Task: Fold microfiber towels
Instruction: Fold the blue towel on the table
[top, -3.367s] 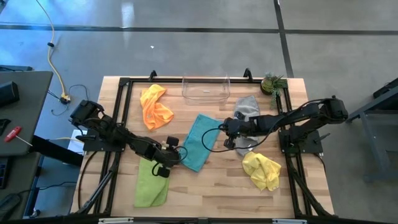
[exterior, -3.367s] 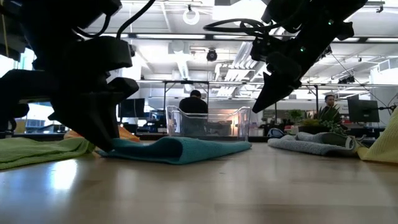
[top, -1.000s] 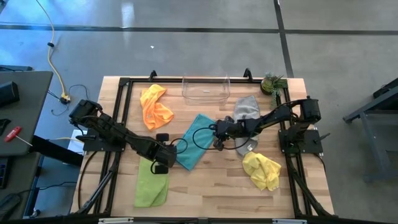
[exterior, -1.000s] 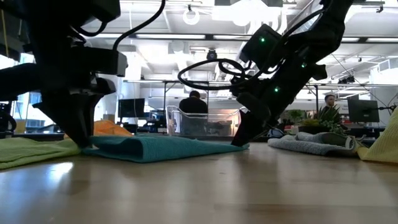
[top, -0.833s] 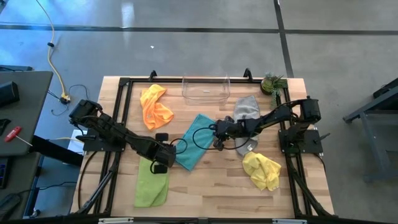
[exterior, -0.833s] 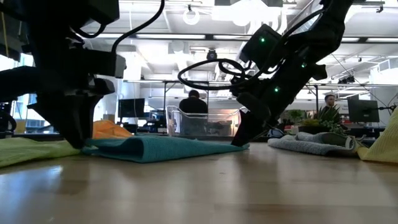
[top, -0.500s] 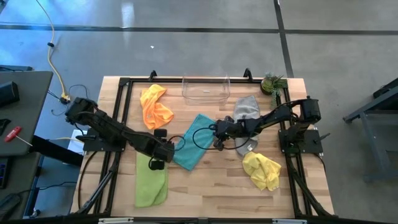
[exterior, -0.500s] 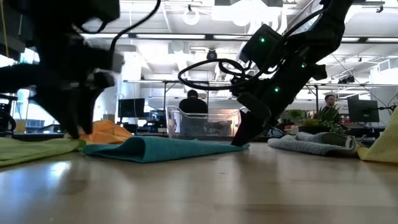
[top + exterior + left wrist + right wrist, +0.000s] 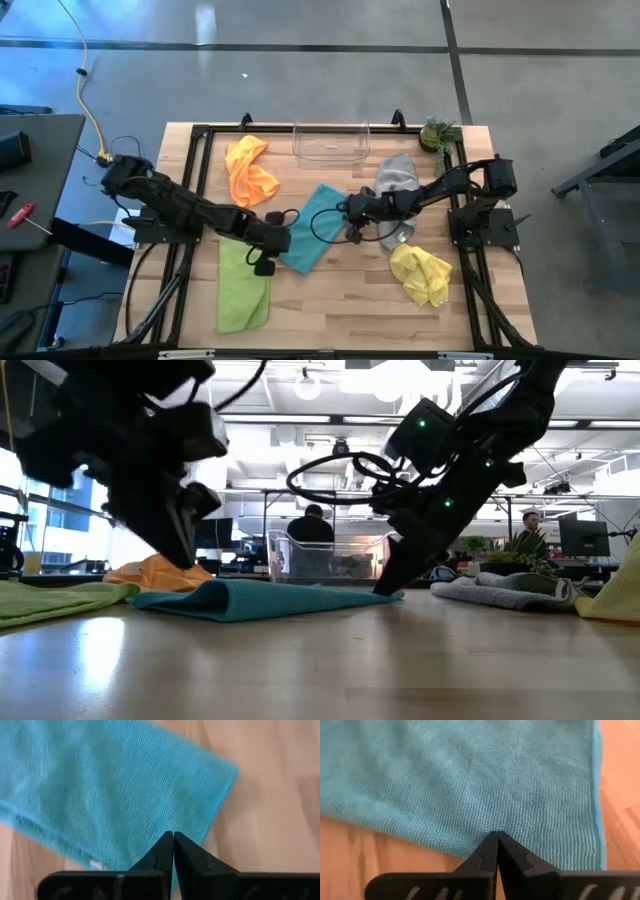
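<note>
The teal towel [image 9: 318, 222] lies folded at the table's middle, on the wood. My right gripper [image 9: 347, 213] is shut, its tips down on the towel's right end [image 9: 385, 592]. My left gripper [image 9: 285, 240] is shut and slants down over the towel's near left part [image 9: 115, 790]; in the low view its tips [image 9: 188, 563] stand just above the cloth. Around it lie the orange towel [image 9: 250, 172], the grey towel [image 9: 398, 178], the yellow towel [image 9: 422, 272] and the lime green towel [image 9: 243, 290], all untouched. My right gripper presses its shut fingertips [image 9: 490, 851] down on the teal towel's top layer close to its right edge [image 9: 540, 835]. It comes slanting down from the table's right side. The towel stays flat on the table under the tips.
A clear plastic bin [image 9: 331, 142] stands at the far edge, with a small potted plant [image 9: 437, 133] to its right. Black frame rails [image 9: 200, 200] run along the table's sides. Bare wood [image 9: 340, 300] lies near the front edge, between the lime green and yellow towels.
My left gripper has come up off the table at the teal towel's left end. It has barely moved across the table and has turned a little. That end of the towel still stands up in a raised fold. My right gripper has come down onto the towel.
</note>
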Available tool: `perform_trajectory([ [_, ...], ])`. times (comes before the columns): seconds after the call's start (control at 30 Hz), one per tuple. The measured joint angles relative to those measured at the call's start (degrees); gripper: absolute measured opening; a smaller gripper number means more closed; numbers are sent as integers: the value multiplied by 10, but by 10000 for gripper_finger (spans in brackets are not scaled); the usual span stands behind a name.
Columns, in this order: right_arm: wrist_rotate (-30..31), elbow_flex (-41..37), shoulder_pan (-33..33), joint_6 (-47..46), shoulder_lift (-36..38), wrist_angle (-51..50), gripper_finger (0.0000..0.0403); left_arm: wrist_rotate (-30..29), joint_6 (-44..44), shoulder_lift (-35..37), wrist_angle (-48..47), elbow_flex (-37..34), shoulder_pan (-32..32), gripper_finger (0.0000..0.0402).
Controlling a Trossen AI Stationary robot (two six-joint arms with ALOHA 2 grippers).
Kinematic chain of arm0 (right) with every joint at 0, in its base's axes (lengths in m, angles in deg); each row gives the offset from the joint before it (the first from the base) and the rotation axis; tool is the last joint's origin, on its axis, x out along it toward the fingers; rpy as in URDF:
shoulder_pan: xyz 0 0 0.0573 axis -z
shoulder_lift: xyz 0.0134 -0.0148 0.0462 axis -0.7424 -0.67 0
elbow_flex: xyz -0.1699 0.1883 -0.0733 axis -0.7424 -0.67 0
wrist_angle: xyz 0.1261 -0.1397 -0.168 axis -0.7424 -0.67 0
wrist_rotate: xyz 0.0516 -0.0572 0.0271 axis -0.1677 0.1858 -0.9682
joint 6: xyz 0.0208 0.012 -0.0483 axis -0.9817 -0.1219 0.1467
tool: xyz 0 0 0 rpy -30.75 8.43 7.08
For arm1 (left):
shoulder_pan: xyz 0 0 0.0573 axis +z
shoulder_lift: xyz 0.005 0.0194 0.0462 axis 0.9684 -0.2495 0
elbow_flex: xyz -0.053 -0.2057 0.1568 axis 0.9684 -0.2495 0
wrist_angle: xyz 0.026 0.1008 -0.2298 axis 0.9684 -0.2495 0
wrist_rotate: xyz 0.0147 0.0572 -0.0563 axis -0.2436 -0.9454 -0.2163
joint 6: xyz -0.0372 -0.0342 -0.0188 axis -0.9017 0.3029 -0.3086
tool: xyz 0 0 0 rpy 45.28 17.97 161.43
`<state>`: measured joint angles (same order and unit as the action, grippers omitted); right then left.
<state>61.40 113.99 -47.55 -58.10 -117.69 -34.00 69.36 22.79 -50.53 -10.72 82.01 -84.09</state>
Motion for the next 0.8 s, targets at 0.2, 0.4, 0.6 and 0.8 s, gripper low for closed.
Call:
perform_trajectory([
  [0.2,-24,-2,-1,24,25,-43,0,-12,10,-44,11,2,0,3],
  [0.4,-28,-1,-1,40,37,-74,0,1,9,-54,9,1,-2,1],
  [0.6,-21,-1,-1,65,37,-76,1,31,-18,-54,18,1,-31,0],
  [0.8,-20,-3,-1,69,67,-87,28,36,-30,-41,20,12,-53,0],
])
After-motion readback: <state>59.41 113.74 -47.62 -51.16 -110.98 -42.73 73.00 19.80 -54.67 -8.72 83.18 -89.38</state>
